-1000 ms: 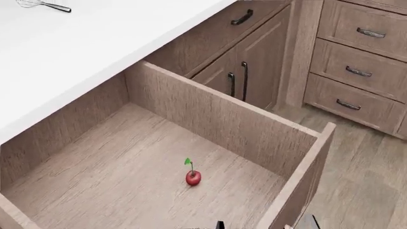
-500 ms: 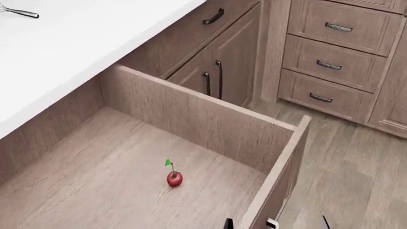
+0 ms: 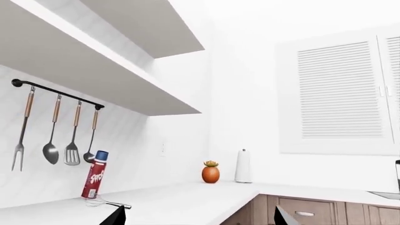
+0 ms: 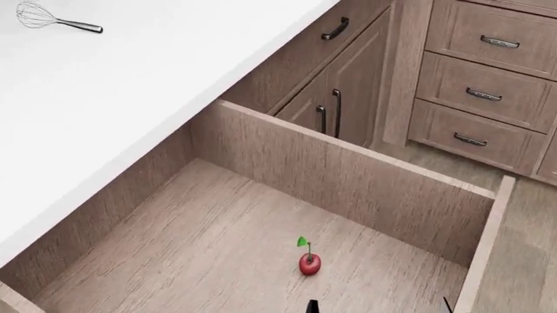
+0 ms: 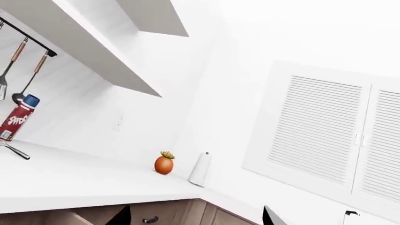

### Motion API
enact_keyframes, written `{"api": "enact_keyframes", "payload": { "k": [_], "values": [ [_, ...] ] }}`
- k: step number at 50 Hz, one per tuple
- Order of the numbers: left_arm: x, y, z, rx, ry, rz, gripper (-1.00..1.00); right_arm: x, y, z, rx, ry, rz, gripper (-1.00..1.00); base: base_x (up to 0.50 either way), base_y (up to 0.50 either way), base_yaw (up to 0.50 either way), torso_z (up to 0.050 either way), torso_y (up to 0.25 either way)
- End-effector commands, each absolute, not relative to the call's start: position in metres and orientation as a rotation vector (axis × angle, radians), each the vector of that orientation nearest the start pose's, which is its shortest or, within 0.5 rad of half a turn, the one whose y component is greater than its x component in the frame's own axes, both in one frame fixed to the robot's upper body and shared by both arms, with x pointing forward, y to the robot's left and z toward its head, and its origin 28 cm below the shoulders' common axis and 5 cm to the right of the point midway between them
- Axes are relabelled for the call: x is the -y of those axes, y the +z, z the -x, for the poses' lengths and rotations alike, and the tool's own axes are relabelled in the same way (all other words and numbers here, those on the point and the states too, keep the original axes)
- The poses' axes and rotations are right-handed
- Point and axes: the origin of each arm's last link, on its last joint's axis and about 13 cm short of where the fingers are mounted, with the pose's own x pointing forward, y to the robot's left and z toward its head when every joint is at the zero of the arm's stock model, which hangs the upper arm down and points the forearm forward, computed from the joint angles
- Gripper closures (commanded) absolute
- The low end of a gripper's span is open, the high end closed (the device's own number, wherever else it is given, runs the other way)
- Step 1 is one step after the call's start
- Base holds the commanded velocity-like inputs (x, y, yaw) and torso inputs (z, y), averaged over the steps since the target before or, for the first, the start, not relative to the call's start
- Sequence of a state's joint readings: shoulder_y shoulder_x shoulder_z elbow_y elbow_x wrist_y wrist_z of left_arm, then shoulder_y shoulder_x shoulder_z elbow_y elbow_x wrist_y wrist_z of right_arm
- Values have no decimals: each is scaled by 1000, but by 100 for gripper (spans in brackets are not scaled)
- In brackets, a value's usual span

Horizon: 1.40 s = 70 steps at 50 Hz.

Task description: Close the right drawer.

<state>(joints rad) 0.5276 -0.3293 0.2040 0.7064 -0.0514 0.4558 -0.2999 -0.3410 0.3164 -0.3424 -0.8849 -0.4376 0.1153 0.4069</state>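
Observation:
The right drawer (image 4: 348, 176) stands pulled far out from under the white counter in the head view. Its front panel's top edge (image 4: 484, 254) runs along the right; the bar handle is hidden on the outer face. A red cherry (image 4: 309, 262) lies on the drawer floor. Two dark fingertips (image 4: 310, 307) poke in at the bottom edge, above the drawer's near end; I cannot tell whose they are. My left gripper (image 3: 198, 218) is open and empty, facing over the counter. My right gripper (image 5: 195, 218) is open and empty too.
A whisk (image 4: 52, 19) lies on the white counter (image 4: 130, 98). Cabinet doors with vertical handles (image 4: 335, 111) and three stacked drawers (image 4: 483, 94) stand beyond. A spray can (image 3: 95, 174), an orange pot (image 3: 211, 172) and a white roll (image 3: 243, 166) stand on the far counter.
The head view has shifted, so the drawer and cabinets sit further right and lower in it. The drawer stays open and the cherry lies in the same spot.

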Motion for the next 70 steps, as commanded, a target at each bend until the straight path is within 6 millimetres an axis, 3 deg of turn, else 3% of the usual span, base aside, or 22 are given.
{"api": "enact_keyframes", "payload": {
  "k": [1, 30, 36, 38, 47, 48, 51, 53, 57, 58, 63, 70],
  "values": [
    [-205, 110, -89, 576, -87, 68, -100, 85, 127, -114, 556, -61, 390, -100, 0, 0, 0, 0, 0],
    [-204, 109, -90, 575, -90, 67, -100, 88, 127, -120, 535, -80, 413, -100, 74, -135, 0, 0, 0],
    [-206, 109, -92, 576, -78, 67, -100, 118, 134, -122, 460, -167, 477, -100, 0, 0, 0, 0, 0],
    [-206, 108, -94, 573, -76, 66, -100, 132, 136, -118, 432, -220, 531, -100, 0, 0, 0, 0, 0],
    [-207, 102, -91, 544, -74, 52, -100, 160, 141, -90, 360, -343, 625, -100, 0, 0, 0, 0, 0],
    [-210, 98, -82, 536, -65, 39, -100, 167, 140, -72, 332, -378, 640, -100, 0, 0, 0, 0, 0],
    [-212, 91, -63, 522, -64, 16, -100, 171, 141, -51, 310, -413, 669, -100, 0, 0, 0, 0, 0],
    [-212, 91, -55, 519, -67, 5, -100, 177, 136, -36, 276, -455, 654, -100, 0, 0, 0, 0, 0],
    [-212, 89, -50, 518, -64, -3, -100, 189, 128, -31, 244, -487, 638, -100, 0, 0, 0, 0, 0],
    [-211, 86, -39, 512, -60, -16, -100, 206, 109, -22, 193, -536, 628, -100, 0, 0, 0, 0, 0],
    [-210, 89, -25, 520, -72, -23, -100, 228, 69, 2, 108, -603, 551, -100, 0, 0, 0, 0, 0],
    [-215, 91, -20, 526, -64, -21, -100, 231, 25, 25, -18, -652, 498, -100, 0, 0, 0, 0, 0]
  ]
}}
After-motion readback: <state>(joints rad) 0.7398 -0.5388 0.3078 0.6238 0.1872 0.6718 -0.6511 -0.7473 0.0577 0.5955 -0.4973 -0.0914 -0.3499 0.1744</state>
